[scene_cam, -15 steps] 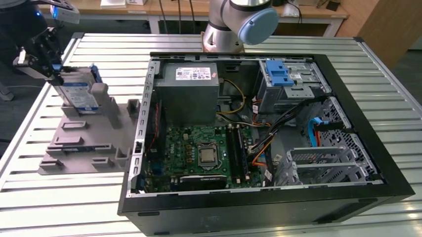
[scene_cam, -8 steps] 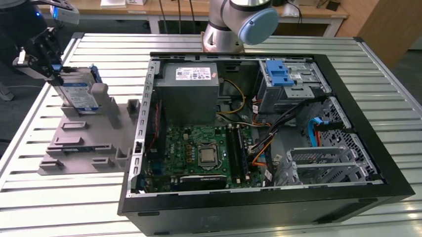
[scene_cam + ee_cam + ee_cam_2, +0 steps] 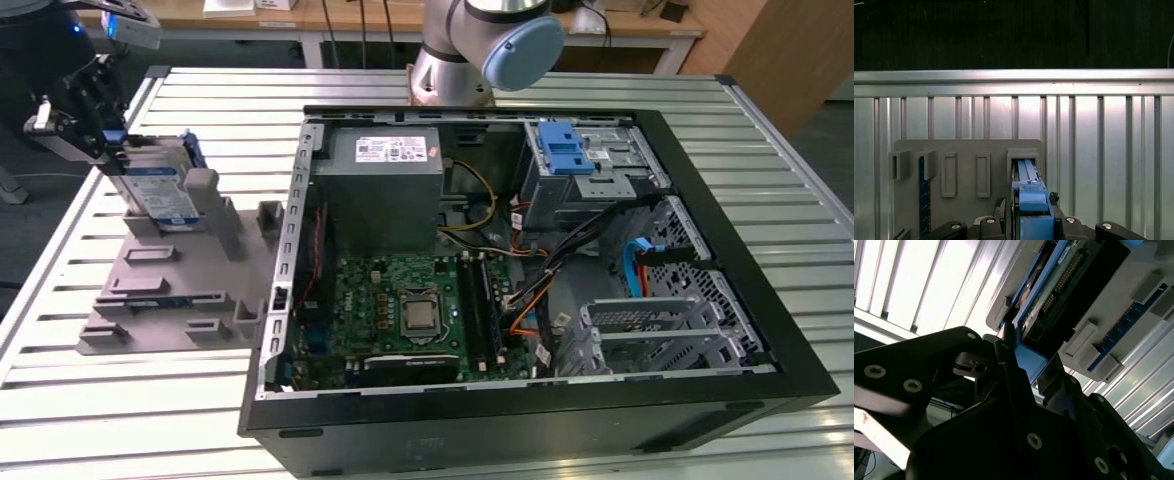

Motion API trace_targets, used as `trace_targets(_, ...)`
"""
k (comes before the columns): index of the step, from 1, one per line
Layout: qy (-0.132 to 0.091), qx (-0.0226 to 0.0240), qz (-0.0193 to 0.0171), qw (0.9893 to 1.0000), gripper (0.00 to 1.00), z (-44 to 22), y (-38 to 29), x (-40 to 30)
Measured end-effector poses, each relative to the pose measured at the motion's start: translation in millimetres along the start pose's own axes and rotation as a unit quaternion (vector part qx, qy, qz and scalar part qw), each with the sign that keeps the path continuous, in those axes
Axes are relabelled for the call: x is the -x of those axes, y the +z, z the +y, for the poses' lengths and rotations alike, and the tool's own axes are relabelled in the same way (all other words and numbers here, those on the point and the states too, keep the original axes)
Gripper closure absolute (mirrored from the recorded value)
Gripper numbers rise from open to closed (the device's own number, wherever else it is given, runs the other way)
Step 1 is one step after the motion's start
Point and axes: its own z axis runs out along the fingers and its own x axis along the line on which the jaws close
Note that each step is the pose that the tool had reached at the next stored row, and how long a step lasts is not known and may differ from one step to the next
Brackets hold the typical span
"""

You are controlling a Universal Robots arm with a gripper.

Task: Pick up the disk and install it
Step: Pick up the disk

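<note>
Setting: robotics lab bench. You're working at a slatted aluminium table (image 3: 747, 130) with the arm's base (image 3: 451, 75) standing at one edge. An opened desktop computer case (image 3: 747, 400) (motherboard and cabling exposed) lies on it beside a grey parts fixture (image 3: 160, 300). Wooden desks (image 3: 334, 22) with hanging cables stand behind.

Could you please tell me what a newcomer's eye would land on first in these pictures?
First comes the big open computer case, lying in the middle of the slatted table in the exterior view, with its green circuit board bared. Next, at the exterior view's left, the disk stands upright in a grey holder, with the gripper right at its upper end.
</note>
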Motion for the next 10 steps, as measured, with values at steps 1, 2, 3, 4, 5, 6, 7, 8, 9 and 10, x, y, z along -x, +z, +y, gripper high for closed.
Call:
trace_targets(1, 0.000, 0.0000, 0.0000, 1.0000, 0.56, 0.0, 0.0, 0.0)
trace_targets(2, 0.000, 0.0000, 0.0000, 1.0000, 0.56, 0.0, 0.0, 0.0)
trace_targets(3, 0.000, 0.0000, 0.0000, 1.0000, 0.56, 0.0, 0.0, 0.0)
trace_targets(4, 0.000, 0.0000, 0.0000, 1.0000, 0.56, 0.0, 0.0, 0.0)
trace_targets(5, 0.000, 0.0000, 0.0000, 1.0000, 0.57, 0.0, 0.0, 0.0)
trace_targets(6, 0.000, 0.0000, 0.0000, 1.0000, 0.57, 0.0, 0.0, 0.0)
trace_targets(7, 0.000, 0.0000, 0.0000, 1.0000, 0.64, 0.0, 0.0, 0.0)
trace_targets(8, 0.000, 0.0000, 0.0000, 1.0000, 0.64, 0.0, 0.0, 0.0)
trace_targets(9, 0.000, 0.0000, 0.0000, 1.0000, 0.64, 0.0, 0.0, 0.0)
trace_targets(10, 0.000, 0.0000, 0.0000, 1.0000, 0.64, 0.0, 0.0, 0.0)
